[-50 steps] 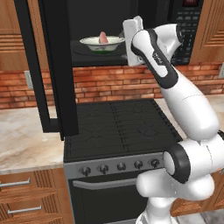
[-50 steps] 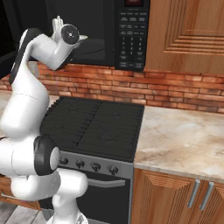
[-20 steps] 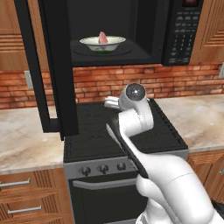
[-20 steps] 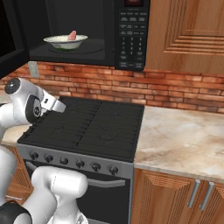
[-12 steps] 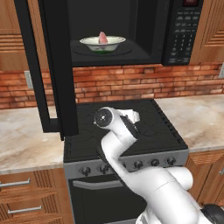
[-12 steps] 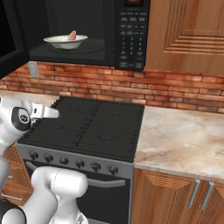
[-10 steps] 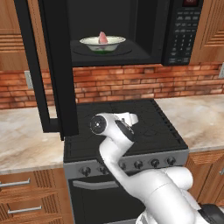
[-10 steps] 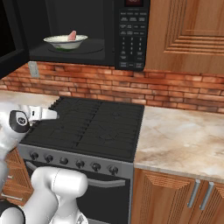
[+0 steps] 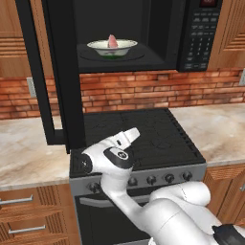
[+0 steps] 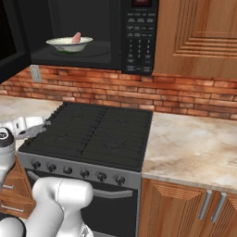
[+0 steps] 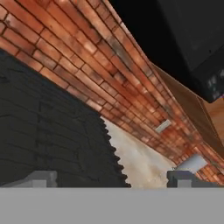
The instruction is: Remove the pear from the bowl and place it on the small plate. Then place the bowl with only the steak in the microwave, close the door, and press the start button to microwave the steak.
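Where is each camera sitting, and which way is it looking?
Left base view: behind the arm's left, facing the open microwave, bowl, steak, door, stove; the white arm bends low in front.
Right base view: behind its right, same microwave, bowl and stove; arm at lower left.
Hand view: on the hand, rolled sideways, looking across stove grates to the brick wall; open gripper at bottom.

The microwave cavity is left open around the bowl; the left side is blocked by the swung-out door.
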Motion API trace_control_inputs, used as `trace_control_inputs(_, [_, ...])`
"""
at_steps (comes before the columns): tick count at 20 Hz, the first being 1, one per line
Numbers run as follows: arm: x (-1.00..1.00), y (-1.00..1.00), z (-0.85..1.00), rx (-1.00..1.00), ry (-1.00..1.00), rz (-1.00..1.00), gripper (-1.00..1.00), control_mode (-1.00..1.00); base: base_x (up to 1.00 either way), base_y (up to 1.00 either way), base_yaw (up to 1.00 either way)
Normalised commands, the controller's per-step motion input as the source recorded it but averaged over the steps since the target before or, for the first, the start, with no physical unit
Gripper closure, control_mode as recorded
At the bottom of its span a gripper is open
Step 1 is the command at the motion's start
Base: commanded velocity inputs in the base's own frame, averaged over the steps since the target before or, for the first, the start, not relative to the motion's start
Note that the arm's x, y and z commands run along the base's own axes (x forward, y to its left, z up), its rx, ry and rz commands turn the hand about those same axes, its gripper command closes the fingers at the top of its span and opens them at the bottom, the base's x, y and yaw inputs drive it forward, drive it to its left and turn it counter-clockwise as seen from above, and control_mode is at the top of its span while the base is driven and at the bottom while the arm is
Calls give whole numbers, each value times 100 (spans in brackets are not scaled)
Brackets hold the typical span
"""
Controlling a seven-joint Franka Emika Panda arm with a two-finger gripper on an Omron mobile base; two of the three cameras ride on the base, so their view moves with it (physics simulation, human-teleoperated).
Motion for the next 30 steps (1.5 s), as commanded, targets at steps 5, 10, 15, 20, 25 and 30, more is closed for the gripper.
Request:
trace_control_inputs(5, [-34, 63, 6, -34, 0, -4, -100, -100, 0, 0, 0])
trace_control_inputs(10, [-40, 58, 15, -34, 0, -13, -100, -100, 0, 0, 0])
trace_control_inputs(15, [-51, 45, 44, -30, -1, -13, -100, -100, 0, 0, 0])
trace_control_inputs(20, [-59, 28, 48, -29, -6, -17, -100, -100, 0, 0, 0])
trace_control_inputs(25, [-45, 13, 51, -30, -4, -22, -100, -100, 0, 0, 0])
trace_control_inputs(30, [-27, 3, 76, -27, -5, -24, -100, -100, 0, 0, 0])
